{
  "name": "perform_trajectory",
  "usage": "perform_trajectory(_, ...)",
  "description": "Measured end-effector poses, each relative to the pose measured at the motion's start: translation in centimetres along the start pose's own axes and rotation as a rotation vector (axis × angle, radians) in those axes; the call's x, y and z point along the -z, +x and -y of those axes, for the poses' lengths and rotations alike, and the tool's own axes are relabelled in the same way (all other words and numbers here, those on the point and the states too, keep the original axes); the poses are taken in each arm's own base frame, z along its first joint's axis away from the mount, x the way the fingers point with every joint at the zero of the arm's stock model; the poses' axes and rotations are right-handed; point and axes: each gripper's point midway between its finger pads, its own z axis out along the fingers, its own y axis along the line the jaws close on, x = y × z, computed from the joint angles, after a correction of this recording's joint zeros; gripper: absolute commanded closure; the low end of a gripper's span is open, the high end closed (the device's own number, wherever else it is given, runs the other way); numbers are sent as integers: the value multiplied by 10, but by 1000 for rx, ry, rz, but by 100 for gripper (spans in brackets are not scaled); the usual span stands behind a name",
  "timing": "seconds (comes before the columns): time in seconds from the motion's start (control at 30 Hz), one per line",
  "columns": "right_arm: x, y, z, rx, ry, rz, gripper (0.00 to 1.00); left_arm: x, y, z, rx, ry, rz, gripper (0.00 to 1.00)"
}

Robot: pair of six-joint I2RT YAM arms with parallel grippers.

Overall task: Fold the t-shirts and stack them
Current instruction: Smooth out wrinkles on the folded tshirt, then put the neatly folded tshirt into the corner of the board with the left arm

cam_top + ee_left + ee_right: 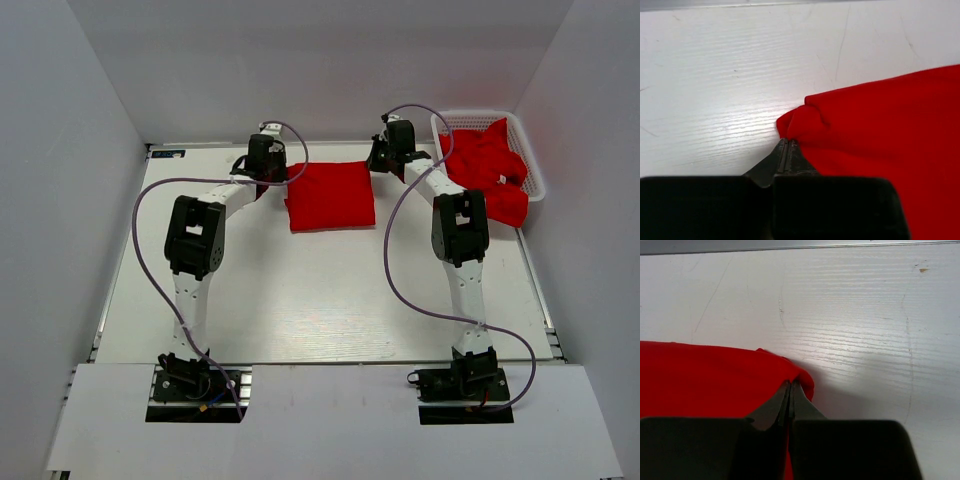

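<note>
white table (300, 300) | left gripper (787, 141) — clamped on t-shirt (880, 135) corner | right gripper (791, 385) — clamped likewise

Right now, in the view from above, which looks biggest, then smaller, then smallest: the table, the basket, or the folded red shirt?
1. The table, by far.
2. The basket.
3. The folded red shirt, only a little smaller than the basket.

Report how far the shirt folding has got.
Done: one t-shirt lies folded into a rectangle on the table. In hand: the left gripper and right gripper are each shut on a corner of it. Left: a crumpled heap of t-shirts waits in the basket; no stack shows yet.
</note>
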Motion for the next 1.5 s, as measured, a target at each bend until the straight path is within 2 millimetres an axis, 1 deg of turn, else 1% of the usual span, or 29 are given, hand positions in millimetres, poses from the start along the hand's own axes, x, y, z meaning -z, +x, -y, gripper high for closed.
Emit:
perform_trajectory(0.07, 0, 0, 0, 0, 0, 0, 100, 1, -6, -3, 5, -16, 17, 100)
perform_trajectory(0.13, 0, 0, 0, 0, 1, 0, 100, 1, -7, -7, 8, -32, 22, 100)
perform_trajectory(0.33, 0, 1, 1, 1, 3, 0, 100, 2, 4, -13, -2, -53, -16, 100)
perform_trajectory(0.37, 0, 1, 0, 4, -5, 0, 96, 2, 4, -13, -7, -49, -24, 100)
perform_trajectory(0.4, 0, 0, -2, 5, -14, 0, 83, 1, 3, -12, -10, -42, -29, 98)
perform_trajectory(0.43, 0, 0, -3, 7, -22, -1, 75, 0, -1, -11, -13, -31, -28, 91)
perform_trajectory(0.47, 0, 1, -4, 11, -29, -3, 49, -2, -6, -9, -16, -23, -21, 45)
perform_trajectory(0.5, 0, 1, -5, 9, -36, -5, 32, -3, -11, -8, -25, -16, -18, 11)
perform_trajectory(0.53, 0, 1, -6, 12, -42, -6, 12, -4, -15, -7, -25, -11, -15, 0)
perform_trajectory(0.57, 0, 1, -6, 16, -47, -6, 10, -5, -19, -5, -22, -8, -13, 0)
perform_trajectory(0.7, 3, -4, -9, 35, -69, 2, 10, -2, -35, -5, -13, -12, -2, 0)
perform_trajectory(0.8, 10, -13, -12, 50, -71, 16, 10, 4, -36, -7, -13, -25, -14, 0)
perform_trajectory(0.87, 23, -23, -16, 59, -68, 33, 10, 11, -36, -8, -13, -36, -29, 0)
perform_trajectory(1.0, 61, -49, -23, 70, -40, 80, 10, 31, -36, -6, -14, -42, -51, 0)
perform_trajectory(1.03, 72, -53, -25, 73, -34, 90, 10, 36, -38, -5, -15, -39, -56, 0)
perform_trajectory(1.1, 91, -54, -26, 73, -22, 95, 10, 44, -38, -1, -12, -30, -65, 0)
perform_trajectory(1.13, 99, -52, -26, 73, -15, 96, 10, 48, -36, 1, -8, -24, -72, 0)
perform_trajectory(1.2, 111, -43, -24, 69, -4, 82, 10, 51, -28, 3, 0, -14, -91, 0)
perform_trajectory(1.27, 119, -29, -20, 63, 8, 59, 10, 51, -13, 3, 8, -3, -128, 0)
perform_trajectory(1.37, 124, -2, -12, 54, 28, 6, 10, 46, 11, 7, 12, 19, -189, 0)
perform_trajectory(1.47, 124, 15, -5, 48, 45, -30, 10, 34, 35, 8, 11, 31, -243, 0)
perform_trajectory(1.5, 125, 19, -3, 46, 51, -38, 10, 28, 43, 8, 10, 31, -265, 3)
